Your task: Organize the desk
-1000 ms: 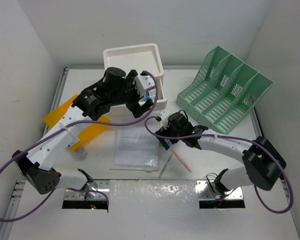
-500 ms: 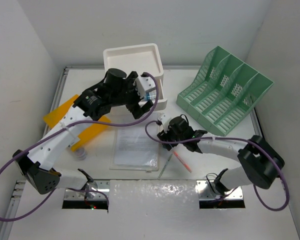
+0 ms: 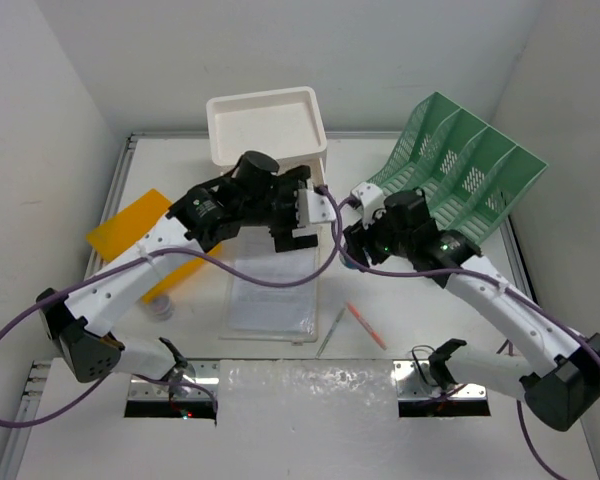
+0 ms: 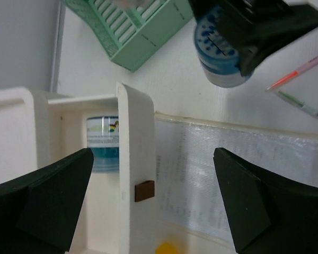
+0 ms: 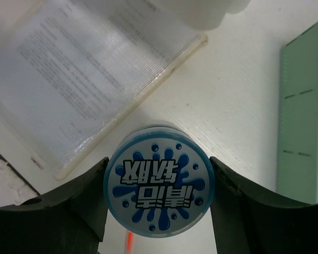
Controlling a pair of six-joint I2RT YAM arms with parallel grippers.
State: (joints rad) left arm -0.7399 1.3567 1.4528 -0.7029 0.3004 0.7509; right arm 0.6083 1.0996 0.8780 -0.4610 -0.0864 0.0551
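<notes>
From above, your left tool [image 3: 295,228] hangs at the front of the white drawer box [image 3: 268,120], with your right tool [image 3: 358,245] just beside it, both over the white tabletop [image 3: 410,310] that carries everything

In the left wrist view, your left tool's fingers [image 4: 47,196] stand wide apart with nothing between them, and a second jar [image 4: 102,144] sits inside the drawer box

In the right wrist view, your right tool is closed on a blue-lidded jar [image 5: 158,188]
</notes>
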